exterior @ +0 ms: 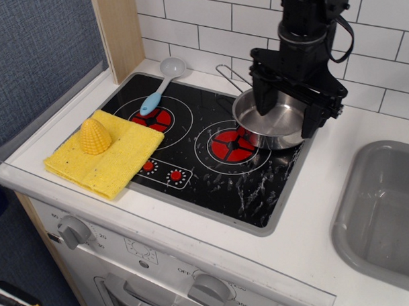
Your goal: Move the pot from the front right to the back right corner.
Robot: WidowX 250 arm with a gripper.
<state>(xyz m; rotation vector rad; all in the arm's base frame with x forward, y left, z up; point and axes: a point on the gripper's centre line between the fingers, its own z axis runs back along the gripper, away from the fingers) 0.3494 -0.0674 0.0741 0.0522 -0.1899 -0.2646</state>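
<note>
The shiny steel pot (274,133) sits on the black cooktop (253,185) at its right side, behind the right burner ring (232,145) and close to the back right corner. Its wire loop handle (226,76) points back-left toward the tiled wall. My gripper (288,114) hangs over the pot with its jaws spread wide: one finger (263,100) is at the pot's back-left rim, and the other is at its right rim. The gripper is open and holds nothing. The arm hides the cooktop's corner itself.
A yellow cloth (105,155) with a yellow corn toy (95,135) lies at the front left. A blue-handled grey ladle (160,84) lies at the back left. A grey sink basin (388,207) is to the right. The tiled wall is close behind.
</note>
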